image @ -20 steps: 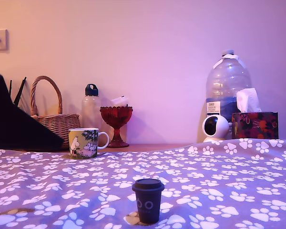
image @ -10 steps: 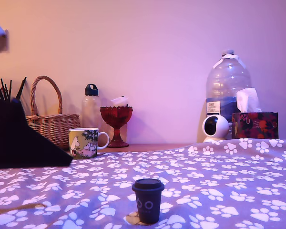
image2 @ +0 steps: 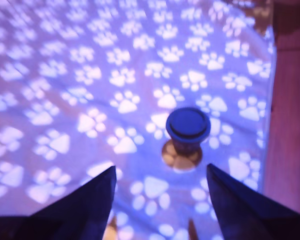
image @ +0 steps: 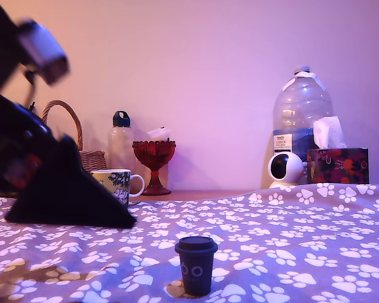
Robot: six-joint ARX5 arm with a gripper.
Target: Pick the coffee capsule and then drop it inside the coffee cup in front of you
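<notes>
On the paw-print cloth [image: 290, 233], upright coffee capsule [image2: 188, 125] (2 pale rings) beyond wide-spread, empty fingers [image2: 90, 200].

Dark arm at the exterior view's left

Gripper [image2: 160, 200] held above the cloth, its two pointed fingers [image2: 90, 200] spread wide, nothing between them

Arm [image: 44, 170] blurred, hiding coffee cup [image: 121, 183] partly.
</notes>
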